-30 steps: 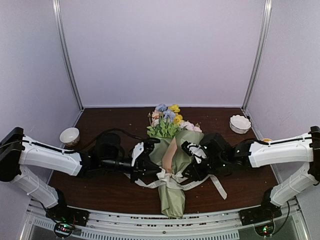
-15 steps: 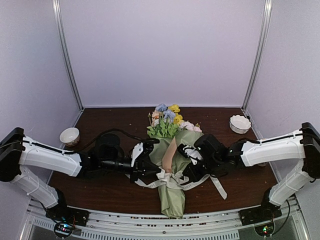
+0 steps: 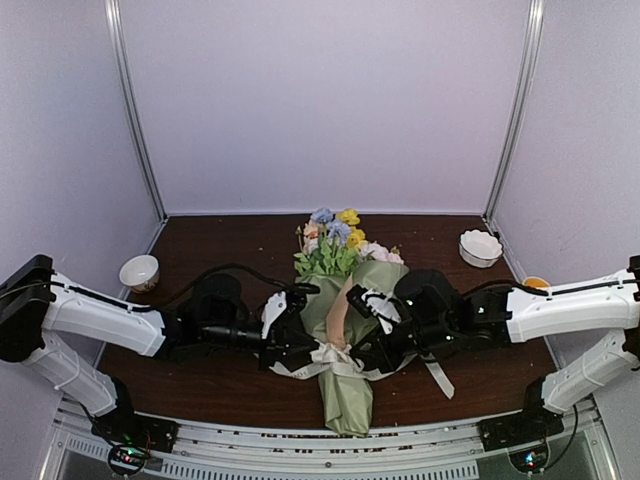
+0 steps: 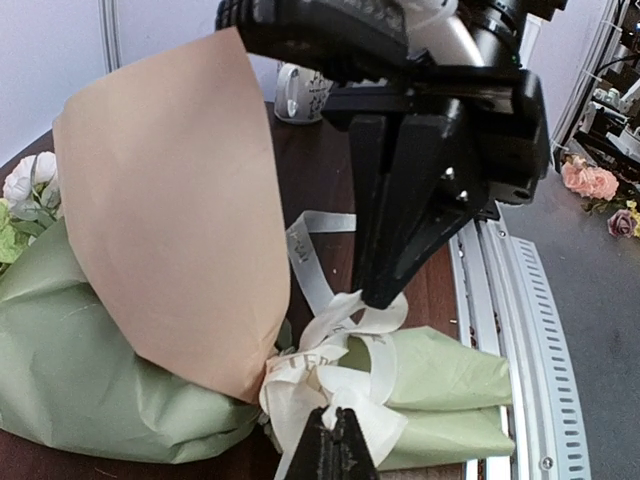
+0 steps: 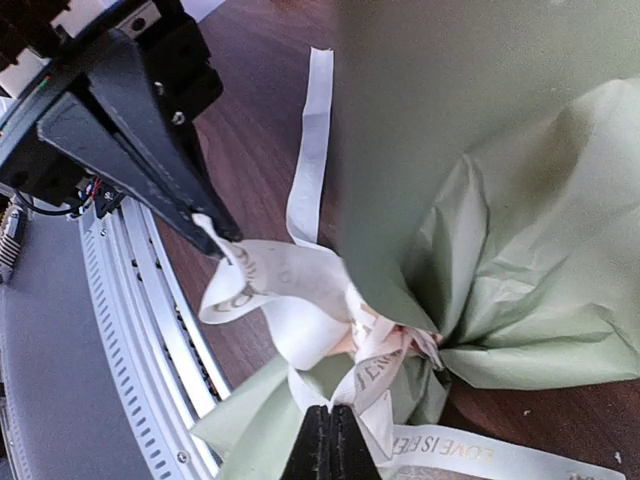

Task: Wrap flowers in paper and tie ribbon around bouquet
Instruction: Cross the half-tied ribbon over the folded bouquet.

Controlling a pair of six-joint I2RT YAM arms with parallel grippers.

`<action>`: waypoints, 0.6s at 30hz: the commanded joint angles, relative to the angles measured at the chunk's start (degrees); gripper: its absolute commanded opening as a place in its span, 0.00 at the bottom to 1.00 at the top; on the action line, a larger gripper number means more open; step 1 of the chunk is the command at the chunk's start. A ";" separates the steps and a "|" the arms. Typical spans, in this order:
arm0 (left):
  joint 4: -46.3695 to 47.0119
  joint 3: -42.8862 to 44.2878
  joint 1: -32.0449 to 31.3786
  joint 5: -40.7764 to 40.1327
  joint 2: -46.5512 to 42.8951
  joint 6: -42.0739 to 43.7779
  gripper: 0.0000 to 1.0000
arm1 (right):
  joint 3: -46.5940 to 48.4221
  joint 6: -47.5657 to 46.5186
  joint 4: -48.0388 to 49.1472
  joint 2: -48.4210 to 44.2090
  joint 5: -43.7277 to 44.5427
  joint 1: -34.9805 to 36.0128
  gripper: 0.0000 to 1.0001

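View from the top camera: one bouquet (image 3: 345,400) lies at the middle of the table (image 3: 220,385), stem end toward the near edge, flowers (image 3: 335,240) toward the far edge; one sheet of paper (image 3: 374,285), green with a tan flap, sleeves them; one ribbon (image 3: 335,357) is knotted round the narrow waist, a tail trailing toward the right edge; two grippers meet at that knot, the left gripper (image 3: 293,345) from the left, the right gripper (image 3: 372,352) from the right, crowding over the bow and hiding much of it; three small dishes stand well apart from the bundle, a cup (image 3: 139,271) by the left edge, a white bowl (image 3: 480,247) near the far right corner and an orange-topped cup by the right edge; their contents cannot be told.

Left wrist view: the left gripper's fingertips are pressed together on a fold of ribbon at the bow; opposite, the right gripper's black fingers taper to a closed tip nipping a ribbon loop just above the knot; the tan flap stands to the left, green paper under it; a slotted metal rail (image 4: 510,300) runs along the near edge; a few loose blooms (image 4: 590,180) lie beyond it, off the table.

Right wrist view: the right gripper's fingertips are closed on a lettered strand at the knot; the left gripper's tip pinches a loop of ribbon; green paper fills the right side.
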 commanded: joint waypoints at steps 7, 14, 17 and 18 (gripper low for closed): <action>2.92 -1.30 0.19 -2.17 2.20 0.60 0.00 | 0.17 4.82 7.84 4.41 -5.79 5.27 0.05; 3.43 -3.48 0.21 -4.25 1.32 0.92 0.00 | 3.66 0.51 -1.87 2.27 -3.61 6.32 0.30; 3.84 -3.87 0.28 -4.57 1.16 1.26 0.00 | 4.67 -1.43 -6.65 -2.26 -1.97 6.23 0.38; 3.81 -3.88 0.28 -4.66 1.16 1.27 0.00 | 4.90 -1.90 -8.00 -3.95 -1.16 6.09 0.39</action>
